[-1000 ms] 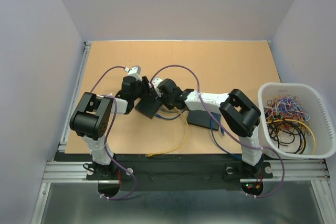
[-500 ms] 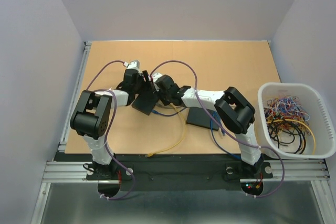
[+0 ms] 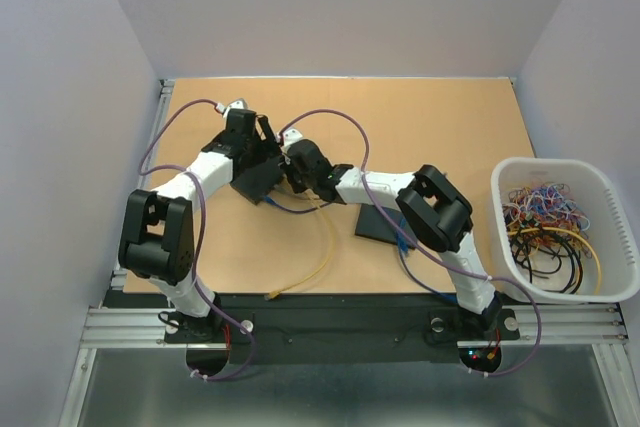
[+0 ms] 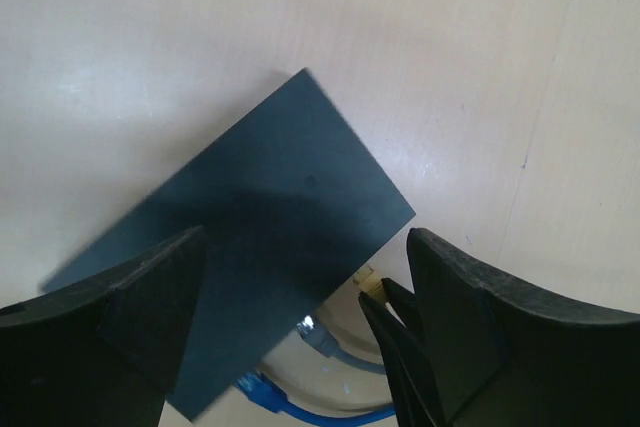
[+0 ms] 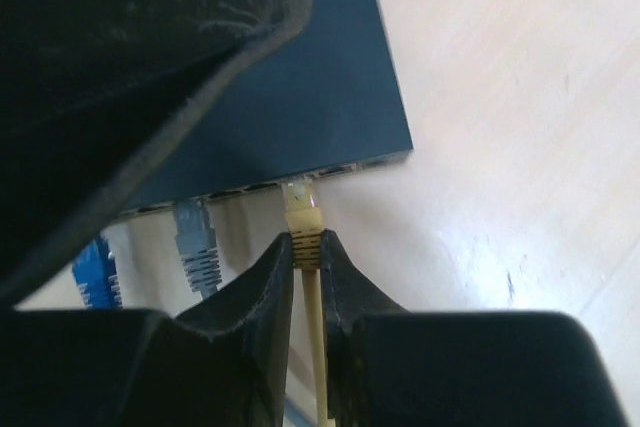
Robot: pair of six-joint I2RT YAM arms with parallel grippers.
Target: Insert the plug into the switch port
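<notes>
The plug (image 5: 302, 215) touches the switch (image 5: 300, 97) at its port edge, beside two other plugs (image 5: 197, 242); basket (image 3: 612, 247) far right

Pinching the yellow plug (image 5: 302, 212) in the right gripper (image 5: 306, 247), holding its tip right at a port on the front edge of the dark switch (image 5: 300, 97), just beside a grey plug (image 5: 198, 242) and, further left, a blue plug (image 5: 95, 272), over the pale table (image 5: 500, 147).

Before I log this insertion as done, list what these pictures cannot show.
- Right wrist: whether the yellow plug, held by the right pincer, is fully seated in the switch; the ports are seen edge-on.
- Top external: plug and ports, too small to see.
- Left wrist: most of the yellow plug, behind a black finger.
</notes>
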